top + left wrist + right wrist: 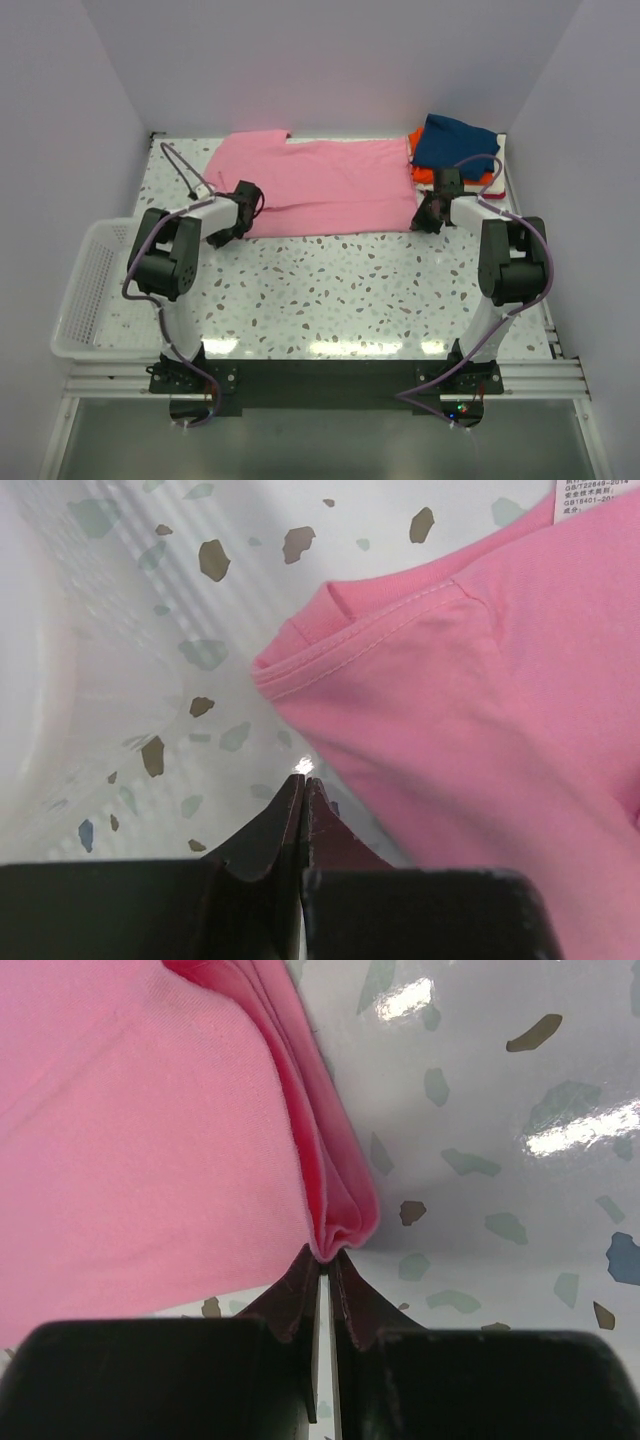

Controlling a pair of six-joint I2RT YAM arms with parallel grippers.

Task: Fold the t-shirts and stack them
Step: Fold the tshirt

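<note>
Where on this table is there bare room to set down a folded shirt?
Bare: the wide strip of table between the pink t-shirt and the arm bases. Crowded: the far half, with the shirt spread out and the folded stack at far right.

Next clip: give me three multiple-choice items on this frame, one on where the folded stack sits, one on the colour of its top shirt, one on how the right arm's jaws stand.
1. Where on the table is the folded stack? A near left corner; B far right corner; C centre.
2. What colour is the stack's top shirt? A navy blue; B white; C green.
3. How do the jaws of the right gripper stand? A wide open; B shut on nothing; C shut on a fold of the pink t-shirt.
Answers: 1 B, the top view shows it at the far right; 2 A, navy lies on top; 3 C, the wrist view shows pink cloth pinched at the tips.
</note>
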